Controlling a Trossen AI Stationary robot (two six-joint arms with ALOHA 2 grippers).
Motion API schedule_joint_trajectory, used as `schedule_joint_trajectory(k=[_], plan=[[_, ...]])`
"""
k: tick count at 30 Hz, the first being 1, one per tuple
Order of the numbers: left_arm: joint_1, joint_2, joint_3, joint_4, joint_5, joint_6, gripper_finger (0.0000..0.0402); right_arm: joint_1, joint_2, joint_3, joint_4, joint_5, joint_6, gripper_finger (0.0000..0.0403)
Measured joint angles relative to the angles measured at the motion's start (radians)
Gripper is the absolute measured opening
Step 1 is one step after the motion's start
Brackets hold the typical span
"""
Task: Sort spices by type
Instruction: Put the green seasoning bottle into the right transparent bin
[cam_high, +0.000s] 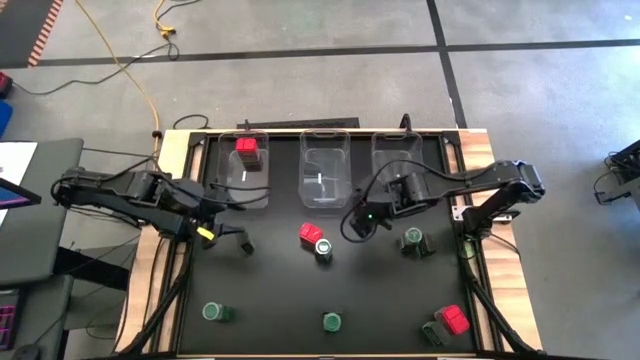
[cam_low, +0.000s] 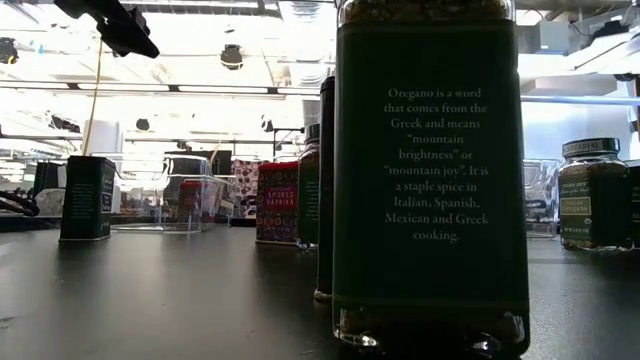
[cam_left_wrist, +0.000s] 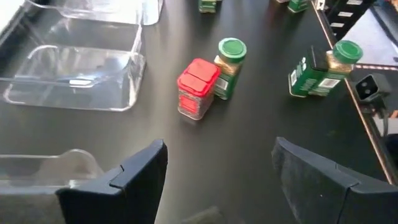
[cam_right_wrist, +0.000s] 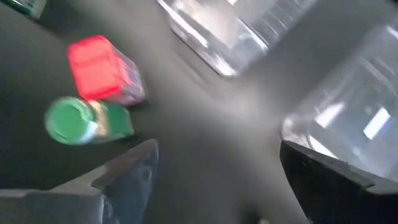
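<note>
Just ahead of the right gripper (cam_high: 357, 228), which hangs wide open and empty, a red tin (cam_high: 310, 233) and a green jar (cam_high: 323, 247) stand touching on the table (cam_high: 270, 290). Risk, as a judgement: a reach for either could nudge or tip its neighbour, since no gap shows between them; a finger might also catch the middle bin (cam_high: 325, 170) close behind. Left gripper (cam_high: 228, 240) waits part open, empty, near the left bin (cam_high: 245, 168), which holds one red tin (cam_high: 247, 150). Tin: blocky, clear-sided, red cap. Jar: round, green lid, pale contents. Other jars lie well apart.
</note>
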Motion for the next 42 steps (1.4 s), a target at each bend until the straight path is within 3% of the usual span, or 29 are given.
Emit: schedule_joint_trajectory(k=[10, 16, 25, 33, 42], plan=[[0.000, 0.000, 0.000, -0.003, 0.028, -0.024, 0.0277, 0.064, 0.001, -0.052, -0.316, 0.004, 0.333, 0.0370], [0.000, 0.000, 0.000, -0.001, 0.029, -0.024, 0.0277, 0.089, 0.000, -0.056, -0.431, -0.055, 0.525, 0.0369], [0.000, 0.000, 0.000, -0.003, 0.023, -0.033, 0.0277, 0.079, -0.083, -0.253, -0.340, -0.182, 0.661, 0.0369], [0.000, 0.000, 0.000, -0.004, 0.021, -0.042, 0.0277, 0.080, -0.171, -0.404, -0.164, -0.215, 0.748, 0.0366], [0.000, 0.000, 0.000, -0.004, 0.018, -0.043, 0.0277, 0.070, -0.172, -0.502, -0.003, -0.264, 0.746, 0.0348]])
